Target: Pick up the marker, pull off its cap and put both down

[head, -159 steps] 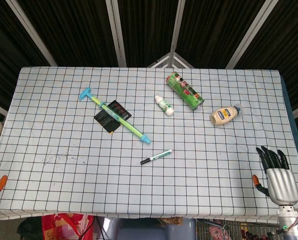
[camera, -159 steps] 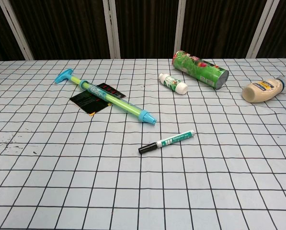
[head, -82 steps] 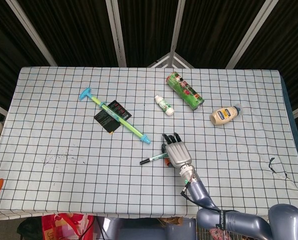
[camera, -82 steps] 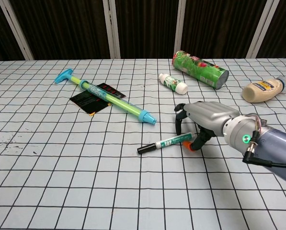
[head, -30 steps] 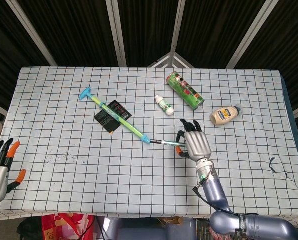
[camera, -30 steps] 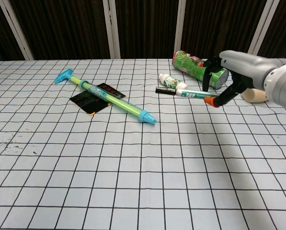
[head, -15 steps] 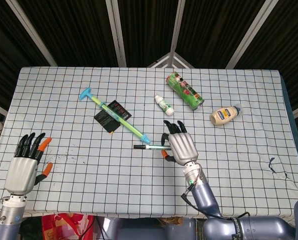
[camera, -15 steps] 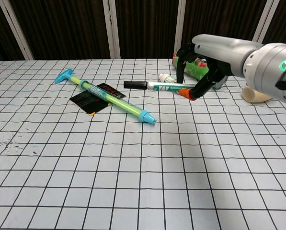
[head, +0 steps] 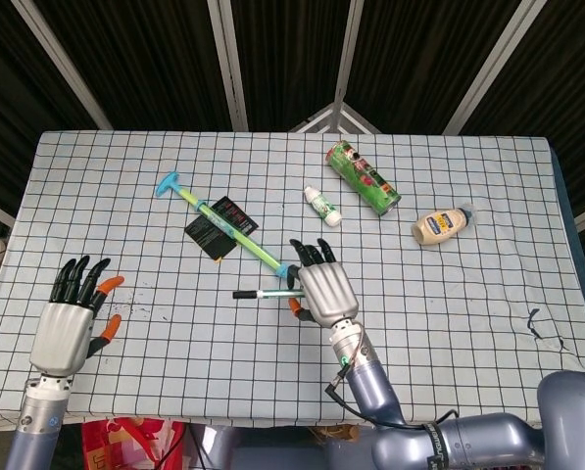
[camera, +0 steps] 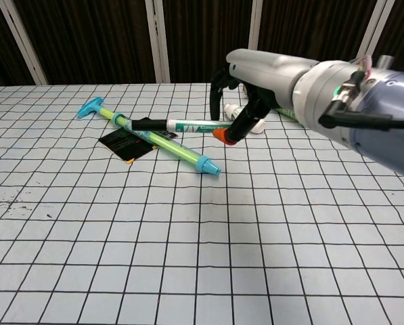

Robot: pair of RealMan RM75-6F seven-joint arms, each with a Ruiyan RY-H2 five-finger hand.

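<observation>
My right hand [head: 317,287] [camera: 245,91] holds the white-and-green marker [head: 268,292] [camera: 191,125] level in the air above the table's middle. The marker's black cap [head: 243,294] [camera: 149,124] is on and points to the left, away from the hand. The fingers wrap the marker's right end, with the orange-tipped thumb under it. My left hand [head: 72,319] hovers over the table's front left corner with its fingers spread and nothing in it. It is well to the left of the marker and shows only in the head view.
A blue-and-green pump syringe [head: 235,231] [camera: 158,139] lies on a black card [head: 221,226] [camera: 132,144] left of centre. A small white bottle [head: 322,207], a green can [head: 363,176] and a mayonnaise bottle [head: 441,225] lie at the back right. A checked cloth [head: 449,323] covers the table.
My right hand has carried the marker further left and slightly nearer. My left hand has moved in over the table's front left corner.
</observation>
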